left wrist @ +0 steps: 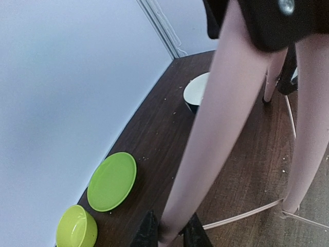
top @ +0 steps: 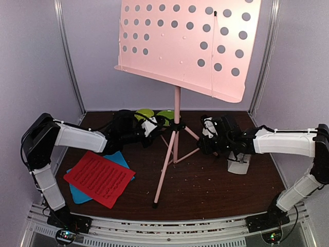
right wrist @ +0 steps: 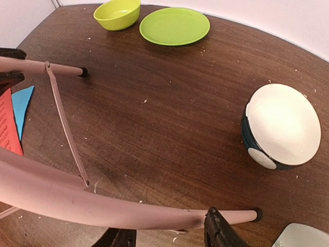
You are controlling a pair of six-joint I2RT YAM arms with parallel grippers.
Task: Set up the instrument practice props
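Fingers (left wrist: 147,234) of the left gripper (left wrist: 172,239) press on either side of one pink tripod leg of the music stand (top: 177,110), gripping it well above the table with no gap showing. Fingers (right wrist: 220,231) of the right gripper (right wrist: 169,237) stand well apart, and another leg crosses just past their tips; I cannot tell whether they touch it. The stand rises in the middle of the dark wood table (top: 216,198), nearer the far edge, with its perforated desk tilted overhead and one long leg reaching toward the near edge. A red page (top: 100,177) lies on a cyan page (top: 82,194) by the left edge, apart from the legs. The white metronome (top: 239,164) sits in the right half, under the right arm. At the far edge, just left of the pole, are a lime plate (right wrist: 175,25) and a lime bowl (right wrist: 117,14). A white-and-dark bowl (right wrist: 280,126) stands upright near the right leg's foot. Bare, crumb-flecked wood spans the near right corner, from the long leg to the right edge. Pale walls stand along the far, left and right edges.
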